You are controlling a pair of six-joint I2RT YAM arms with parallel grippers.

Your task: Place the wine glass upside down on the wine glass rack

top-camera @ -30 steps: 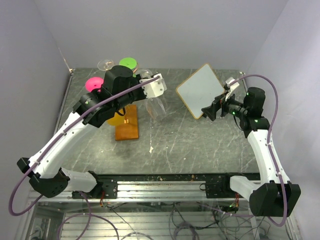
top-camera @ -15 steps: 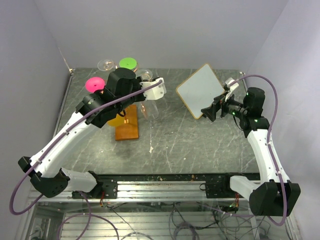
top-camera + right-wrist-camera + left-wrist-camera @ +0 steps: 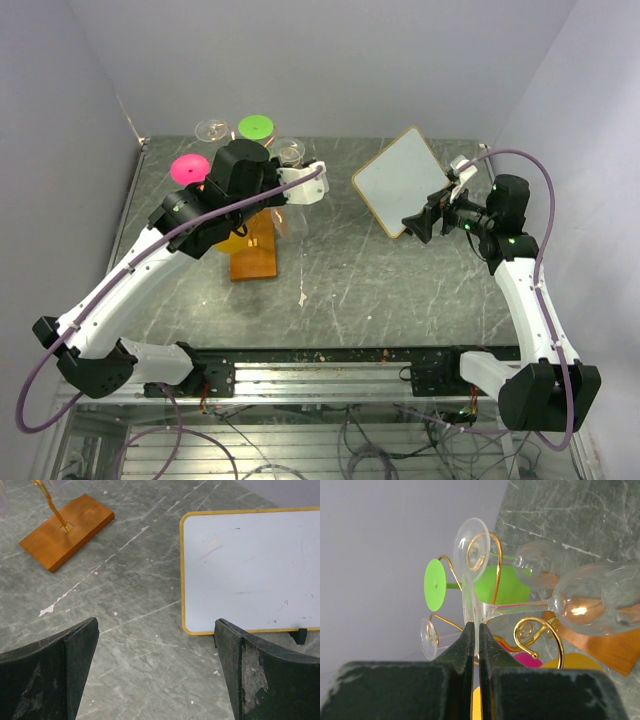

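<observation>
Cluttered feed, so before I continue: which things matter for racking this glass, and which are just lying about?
In the job: clear wine glass, left gripper clamping its foot, rack.
Lying about: whiteboard, green glass, pink glass, open right gripper.

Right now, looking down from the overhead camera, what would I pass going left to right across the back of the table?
pink glass → green glass → clear wine glass, held up off the table → whiteboard
</observation>
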